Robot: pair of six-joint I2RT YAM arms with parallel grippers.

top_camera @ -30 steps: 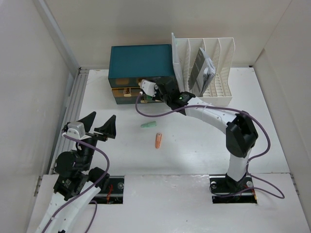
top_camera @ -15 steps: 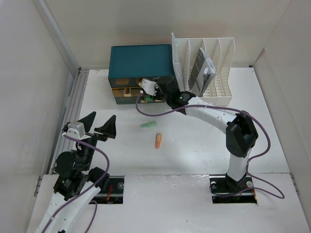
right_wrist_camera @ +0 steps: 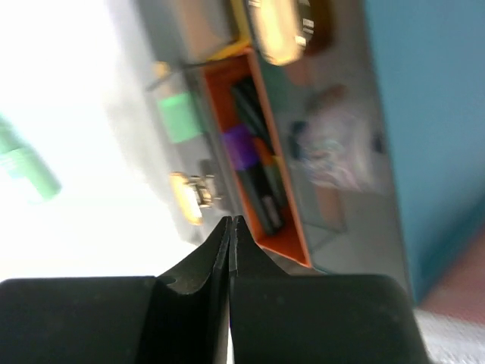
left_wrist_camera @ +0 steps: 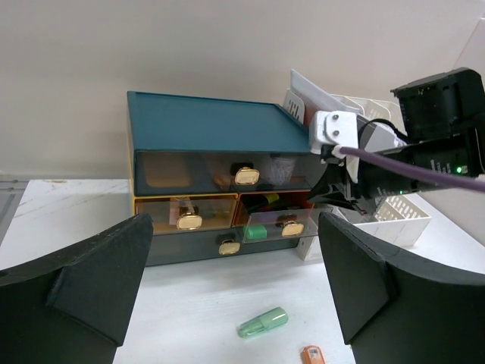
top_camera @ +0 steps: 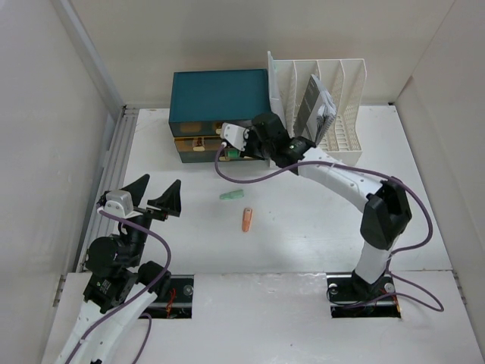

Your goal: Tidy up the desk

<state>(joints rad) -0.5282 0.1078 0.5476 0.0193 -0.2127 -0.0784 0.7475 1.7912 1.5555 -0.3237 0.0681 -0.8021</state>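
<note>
The desk (top_camera: pixel 318 220) is a white tabletop with white walls. A pale green capped marker (top_camera: pixel 231 196) and a small orange item (top_camera: pixel 246 219) lie on it; both show in the left wrist view, the marker (left_wrist_camera: pixel 262 322) and the orange item (left_wrist_camera: pixel 311 354). My right gripper (top_camera: pixel 256 149) is shut and empty, its tips (right_wrist_camera: pixel 231 221) just over the front of the open orange drawer (right_wrist_camera: pixel 261 159) of the teal drawer box (top_camera: pixel 220 95). My left gripper (top_camera: pixel 161 186) is wide open and empty, above the desk's left side, facing the box (left_wrist_camera: pixel 212 125).
A white slotted file rack (top_camera: pixel 345 80) holding a booklet (top_camera: pixel 314 110) stands right of the drawer box. The box has gold knobs (left_wrist_camera: pixel 246 175); a green item (left_wrist_camera: pixel 255 231) sits in the open drawer. A metal rail (top_camera: pixel 114 167) runs along the left edge.
My right hand has moved a little right, and its elbow has swung right. The left arm, marker and orange item have not moved.
</note>
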